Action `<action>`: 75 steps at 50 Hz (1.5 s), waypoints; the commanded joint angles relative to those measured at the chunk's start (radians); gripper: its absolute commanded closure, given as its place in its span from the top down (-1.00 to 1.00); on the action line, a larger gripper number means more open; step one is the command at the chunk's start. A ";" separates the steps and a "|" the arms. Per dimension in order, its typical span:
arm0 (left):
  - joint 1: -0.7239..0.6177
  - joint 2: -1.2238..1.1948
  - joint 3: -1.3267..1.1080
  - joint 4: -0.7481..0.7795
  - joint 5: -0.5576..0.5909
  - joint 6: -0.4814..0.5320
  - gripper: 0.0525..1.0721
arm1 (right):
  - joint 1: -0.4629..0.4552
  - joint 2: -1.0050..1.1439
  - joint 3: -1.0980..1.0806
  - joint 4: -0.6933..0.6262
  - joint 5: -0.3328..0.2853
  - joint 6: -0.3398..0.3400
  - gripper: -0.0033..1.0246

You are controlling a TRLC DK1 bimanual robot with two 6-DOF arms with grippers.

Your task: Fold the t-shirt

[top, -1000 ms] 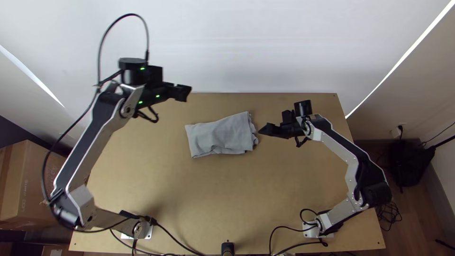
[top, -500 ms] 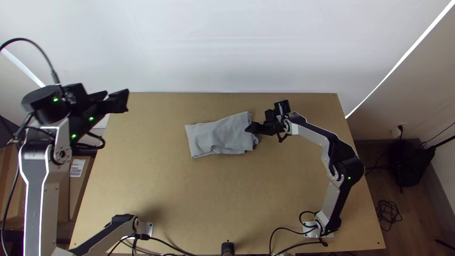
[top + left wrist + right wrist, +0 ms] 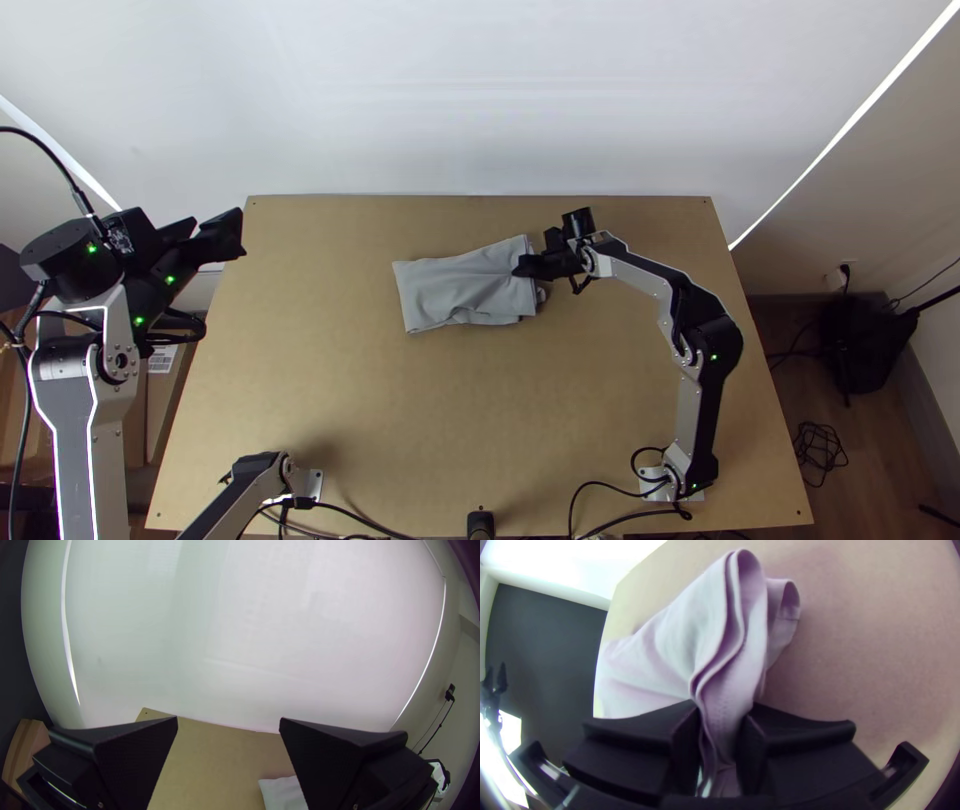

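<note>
Pinching the layered end of the grey t-shirt [image 3: 450,290], the right gripper [image 3: 520,266] has its fingers closed, as far as I can tell, on several layers; the folded remainder stretches out ahead of them. The left gripper [image 3: 219,232], released and wide apart, hangs well away from the shirt. Beneath the right gripper lies the wooden table [image 3: 400,420]; beyond both stands a pale wall [image 3: 480,100]. Since the earlier frame, the left gripper has drawn farther from the shirt.

Left end effector [image 3: 218,229] spread; right end effector [image 3: 518,268] clamped.
</note>
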 commanded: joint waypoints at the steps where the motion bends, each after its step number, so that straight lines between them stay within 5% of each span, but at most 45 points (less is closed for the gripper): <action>1: 0.009 -0.026 -0.029 0.017 0.002 -0.020 0.91 | -0.089 -0.001 -0.037 -0.005 0.037 0.046 -0.95; 16: 0.008 -0.053 -0.106 0.072 0.013 -0.038 0.91 | -0.394 -0.086 -0.095 0.020 0.087 0.103 -0.95; 31: 0.000 -0.049 -0.127 0.115 0.039 -0.044 0.91 | -0.686 -0.135 -0.124 0.046 0.216 0.215 -0.95; 33: -0.002 -0.049 -0.132 0.125 0.039 -0.044 0.91 | -0.712 -0.142 -0.129 0.046 0.238 0.227 -0.80; 36: -0.002 -0.050 -0.144 0.135 0.039 -0.044 0.91 | -0.744 -0.161 -0.141 0.046 0.255 0.230 0.04; 38: -0.003 -0.050 -0.149 0.138 0.040 -0.044 0.91 | -0.755 -0.179 -0.149 0.043 0.275 0.229 0.65; 40: -0.003 -0.050 -0.150 0.143 0.040 -0.044 0.91 | -0.766 -0.207 -0.159 0.040 0.298 0.224 0.86; 47: 0.000 -0.053 -0.150 0.155 0.044 -0.044 0.91 | -0.775 -0.351 -0.210 0.057 0.419 0.198 0.91; 56: 0.014 -0.073 -0.158 0.184 0.044 -0.044 0.91 | -0.738 -0.461 -0.221 0.060 0.459 0.173 0.91; 75: 0.032 -0.244 -0.328 0.388 0.030 -0.047 0.91 | -0.588 -0.989 -0.187 -0.051 0.546 -0.074 0.91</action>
